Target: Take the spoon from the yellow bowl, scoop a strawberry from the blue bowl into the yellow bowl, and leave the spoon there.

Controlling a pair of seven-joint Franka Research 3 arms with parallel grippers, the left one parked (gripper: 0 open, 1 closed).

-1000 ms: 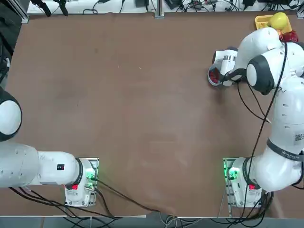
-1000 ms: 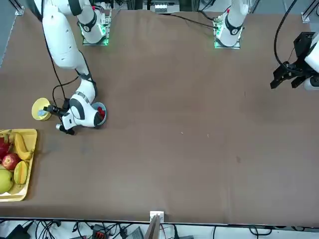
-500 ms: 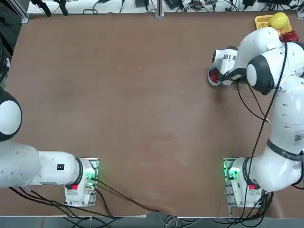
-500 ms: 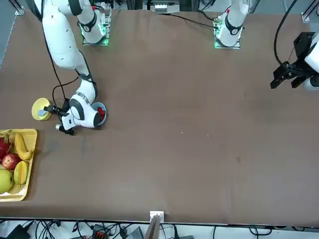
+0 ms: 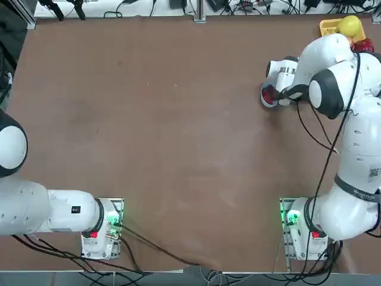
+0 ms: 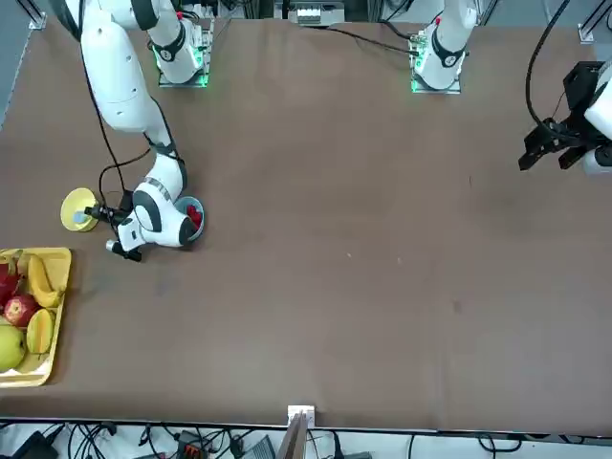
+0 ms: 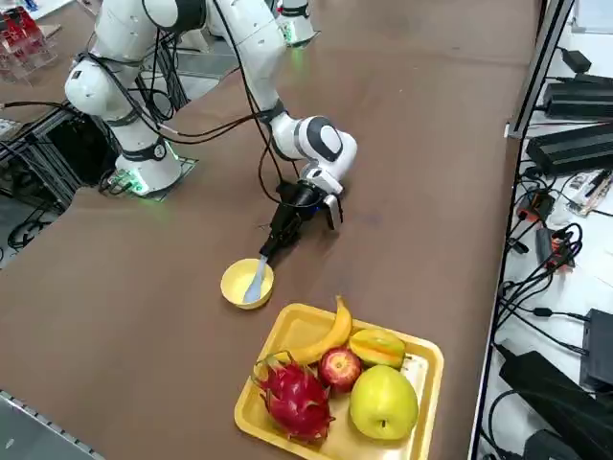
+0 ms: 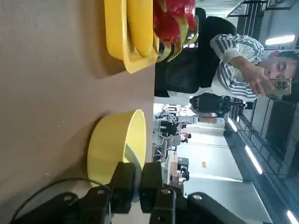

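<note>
The small yellow bowl [image 7: 233,285] stands near the fruit tray, and the pale spoon [image 7: 253,284] lies in it with its handle slanting up over the rim. My right gripper [image 7: 271,247] reaches low over that rim and is shut on the spoon's handle. In the right wrist view the two black fingers [image 8: 124,179] press together just in front of the yellow bowl [image 8: 114,144], with the spoon [image 8: 132,161] showing pale between them. The blue bowl [image 6: 194,216] with red strawberries sits right behind my wrist; the top view shows the blue bowl [image 5: 266,95] half covered by the arm.
A rectangular yellow fruit tray [image 7: 421,359] with a banana, apples and a dragon fruit lies close beside the yellow bowl. Beyond the table edge a person [image 8: 243,60] holds up a phone. Cables and power strips [image 7: 575,144] line that side.
My wrist has held still. The spoon stays in the yellow bowl and the fingers stay closed on its handle.
</note>
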